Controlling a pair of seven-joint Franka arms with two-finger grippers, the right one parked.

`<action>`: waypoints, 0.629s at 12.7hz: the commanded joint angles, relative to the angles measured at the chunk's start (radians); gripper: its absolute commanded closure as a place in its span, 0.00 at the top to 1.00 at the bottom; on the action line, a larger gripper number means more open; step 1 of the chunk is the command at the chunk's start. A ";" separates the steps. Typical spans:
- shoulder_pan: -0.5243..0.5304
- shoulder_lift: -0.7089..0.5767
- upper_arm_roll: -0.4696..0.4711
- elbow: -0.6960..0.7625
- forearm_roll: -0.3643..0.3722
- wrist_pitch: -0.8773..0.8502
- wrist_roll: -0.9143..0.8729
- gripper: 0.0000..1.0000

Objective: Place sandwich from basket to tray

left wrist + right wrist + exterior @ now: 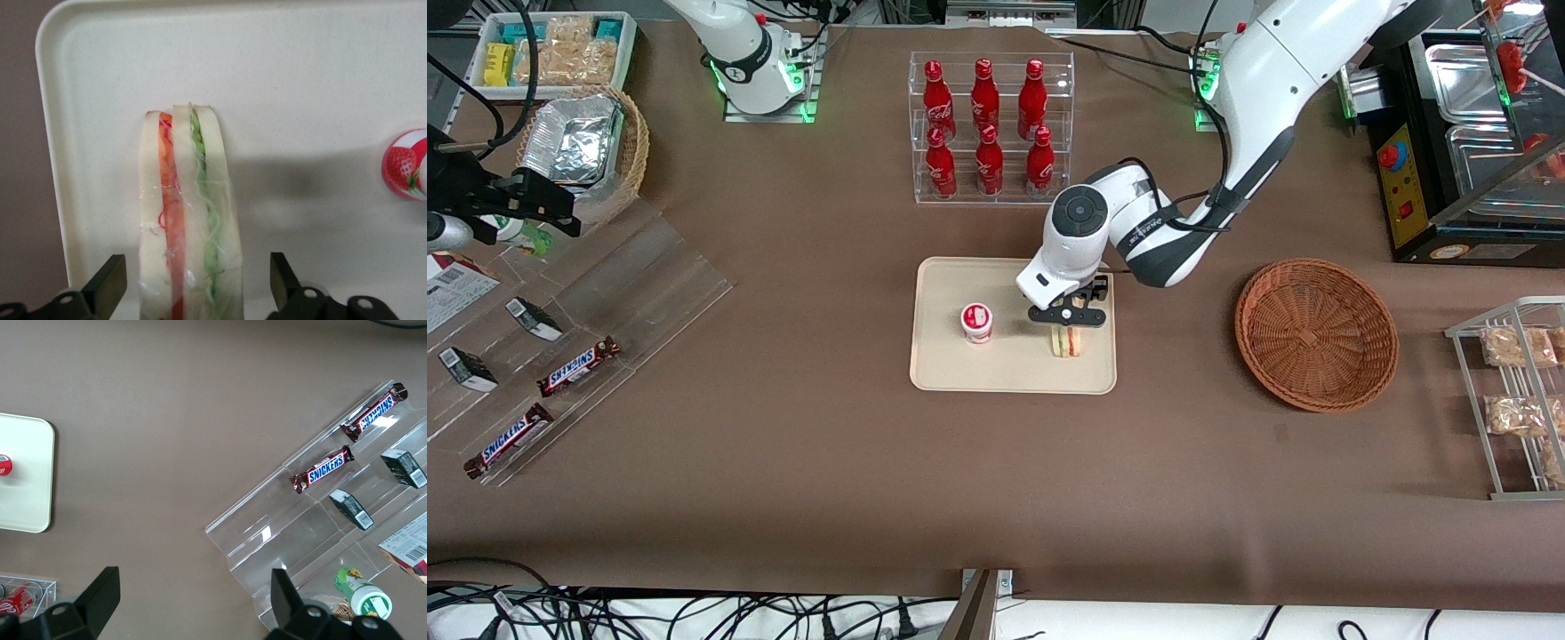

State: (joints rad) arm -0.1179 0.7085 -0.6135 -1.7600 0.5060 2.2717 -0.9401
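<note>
The sandwich [1065, 341] stands on its edge on the cream tray [960, 373], in the part of the tray toward the working arm's end. Its red and green filling layers show clearly in the left wrist view, where the sandwich [190, 213] rests on the tray [300, 80]. My left gripper [1069, 322] hangs just above the sandwich. The gripper [197, 283] is open, with one finger on each side of the sandwich and a gap at both. The round reddish-brown basket [1316, 333] lies empty beside the tray, toward the working arm's end.
A small strawberry-lid cup [977, 322] stands on the tray beside the sandwich. A clear rack of red bottles [987, 124] is farther from the camera than the tray. A wire rack with snack packs [1516, 391] sits past the basket. Snickers bars [578, 366] lie toward the parked arm's end.
</note>
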 commanded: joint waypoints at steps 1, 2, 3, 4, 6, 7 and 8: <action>-0.006 -0.014 0.003 0.103 0.006 -0.134 -0.020 1.00; -0.005 -0.014 -0.003 0.147 0.006 -0.203 -0.022 1.00; -0.003 -0.015 -0.003 0.184 0.005 -0.246 -0.035 1.00; -0.003 -0.018 -0.005 0.213 0.005 -0.270 -0.054 1.00; 0.007 -0.044 -0.003 0.256 -0.006 -0.319 -0.082 1.00; 0.015 -0.059 -0.002 0.276 -0.033 -0.343 -0.080 1.00; 0.030 -0.073 -0.002 0.298 -0.046 -0.374 -0.082 1.00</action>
State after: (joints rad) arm -0.1063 0.6714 -0.6149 -1.4953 0.4928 1.9605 -1.0110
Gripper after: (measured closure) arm 0.000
